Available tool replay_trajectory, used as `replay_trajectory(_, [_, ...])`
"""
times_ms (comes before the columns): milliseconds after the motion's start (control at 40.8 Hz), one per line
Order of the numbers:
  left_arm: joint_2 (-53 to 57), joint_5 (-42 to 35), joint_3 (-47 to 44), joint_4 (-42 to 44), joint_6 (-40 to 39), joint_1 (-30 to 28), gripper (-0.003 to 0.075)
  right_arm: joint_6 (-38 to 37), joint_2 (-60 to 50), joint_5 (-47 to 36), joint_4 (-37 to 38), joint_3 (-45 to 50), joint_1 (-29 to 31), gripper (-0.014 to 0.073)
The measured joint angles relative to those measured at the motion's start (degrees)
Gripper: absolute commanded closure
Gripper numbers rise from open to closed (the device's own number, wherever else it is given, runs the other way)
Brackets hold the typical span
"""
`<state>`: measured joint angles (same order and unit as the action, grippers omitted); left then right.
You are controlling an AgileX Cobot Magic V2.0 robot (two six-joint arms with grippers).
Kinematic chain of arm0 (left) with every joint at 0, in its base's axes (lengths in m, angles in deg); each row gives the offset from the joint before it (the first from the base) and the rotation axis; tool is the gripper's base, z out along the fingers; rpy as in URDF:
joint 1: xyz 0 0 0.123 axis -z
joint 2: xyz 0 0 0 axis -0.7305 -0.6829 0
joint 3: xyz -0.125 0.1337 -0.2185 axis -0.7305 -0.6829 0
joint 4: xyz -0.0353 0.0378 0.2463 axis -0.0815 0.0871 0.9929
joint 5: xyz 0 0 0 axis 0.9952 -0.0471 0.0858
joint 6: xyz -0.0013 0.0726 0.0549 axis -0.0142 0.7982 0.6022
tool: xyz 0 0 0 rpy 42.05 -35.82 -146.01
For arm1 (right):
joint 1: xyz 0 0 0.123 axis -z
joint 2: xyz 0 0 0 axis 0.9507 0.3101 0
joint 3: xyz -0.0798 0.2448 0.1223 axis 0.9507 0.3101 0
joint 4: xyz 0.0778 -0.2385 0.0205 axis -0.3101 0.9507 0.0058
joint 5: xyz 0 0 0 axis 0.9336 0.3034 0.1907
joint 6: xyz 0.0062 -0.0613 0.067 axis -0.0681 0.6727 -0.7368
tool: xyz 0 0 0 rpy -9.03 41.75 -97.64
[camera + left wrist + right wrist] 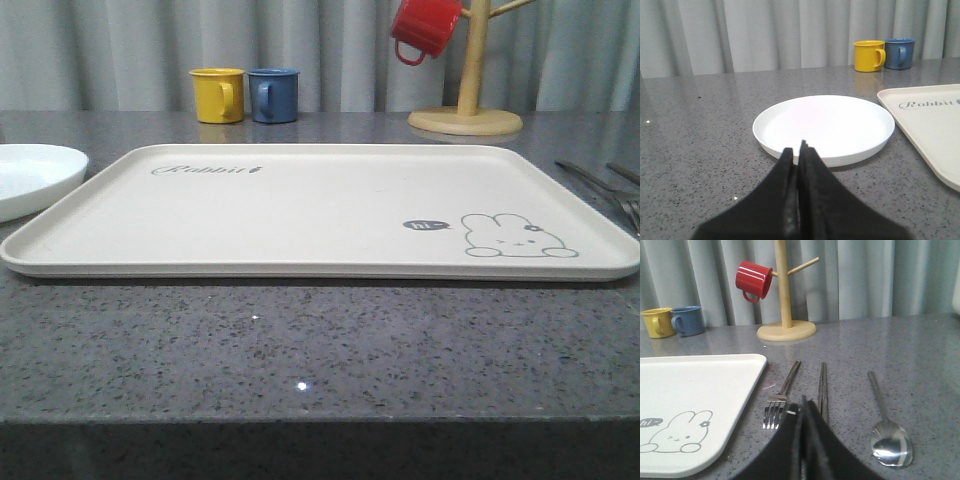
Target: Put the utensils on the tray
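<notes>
The cream tray with the rabbit drawing lies flat on the grey counter, nothing on it; its corners also show as tray and tray. To its right lie the utensils: a silver fork, a pair of chopsticks and a spoon, side by side on the counter. Fork and chopstick ends show at the right edge as utensils. My right gripper is shut and empty, just short of the fork and chopsticks. My left gripper is shut and empty, at the near rim of a white plate.
A white plate sits left of the tray, seen also as plate. A yellow mug and a blue mug stand behind the tray. A wooden mug tree with a red mug stands at back right.
</notes>
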<state>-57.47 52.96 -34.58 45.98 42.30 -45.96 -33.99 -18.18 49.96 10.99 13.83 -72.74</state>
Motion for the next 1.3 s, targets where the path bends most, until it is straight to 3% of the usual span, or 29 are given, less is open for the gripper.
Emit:
replay_trajectory(687, [0.00,-0.09,0.00,0.00,0.00,0.00,0.0738,0.00,0.00,0.00,0.00,0.00,0.00,0.0715])
replay_trajectory(932, [0.00,-6.18,0.27,0.00,0.00,0.00,0.0738,0.00,0.00,-0.19,0.00,-0.31,0.00,0.0715])
replay_trajectory(1079, [0.00,-4.92,7.16,0.00,0.00,0.00,0.0738,0.00,0.00,4.45,0.00,-7.05,0.00,0.0715])
replay_trajectory(1300, [-3.49,7.67,28.48,0.00,0.00,0.00,0.0738,0.00,3.83,17.12,0.00,-24.55,0.00,0.0715])
